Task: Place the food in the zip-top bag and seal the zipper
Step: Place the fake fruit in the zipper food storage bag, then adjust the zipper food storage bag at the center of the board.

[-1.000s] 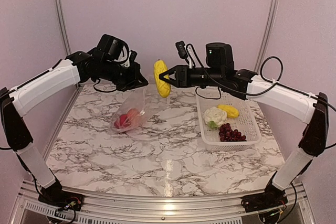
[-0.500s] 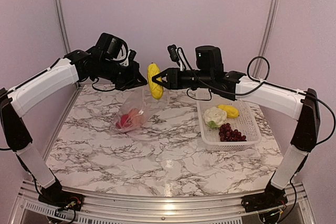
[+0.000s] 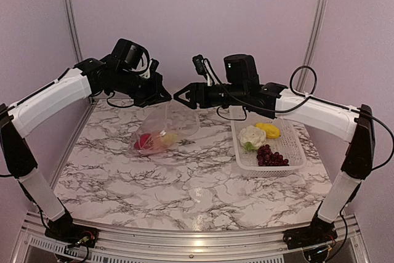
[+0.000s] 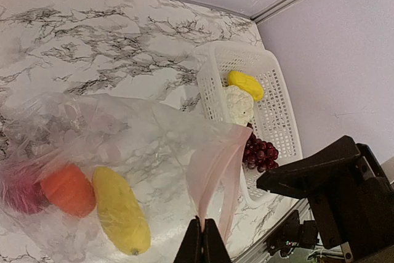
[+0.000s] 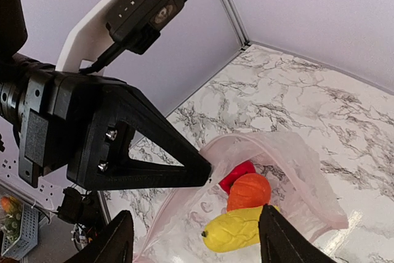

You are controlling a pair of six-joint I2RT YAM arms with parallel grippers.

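Note:
The clear zip-top bag (image 3: 161, 129) hangs from its mouth over the table. My left gripper (image 3: 165, 98) is shut on its mouth edge. The pinkish zipper strip (image 4: 212, 161) rises from the left fingers (image 4: 196, 246). A red pepper (image 5: 237, 172), an orange fruit (image 5: 249, 190) and a long yellow piece (image 5: 237, 228) lie inside the bag. My right gripper (image 3: 183, 98) is open and empty just above the bag's mouth, beside the left gripper. Its fingers (image 5: 117, 241) frame the bag from above. A cauliflower (image 3: 251, 135), a small yellow piece (image 3: 268, 130) and grapes (image 3: 271, 156) lie in the basket.
The white lattice basket (image 3: 295, 152) stands at the right of the marble table, under my right forearm. Purple walls and metal posts close in the back and sides. The left gripper's black body (image 5: 123, 146) fills the left of the right wrist view.
My right gripper carried the long yellow piece left to the bag's mouth and opened. The piece now lies in the bag beside the orange fruit. The left gripper kept holding the bag.

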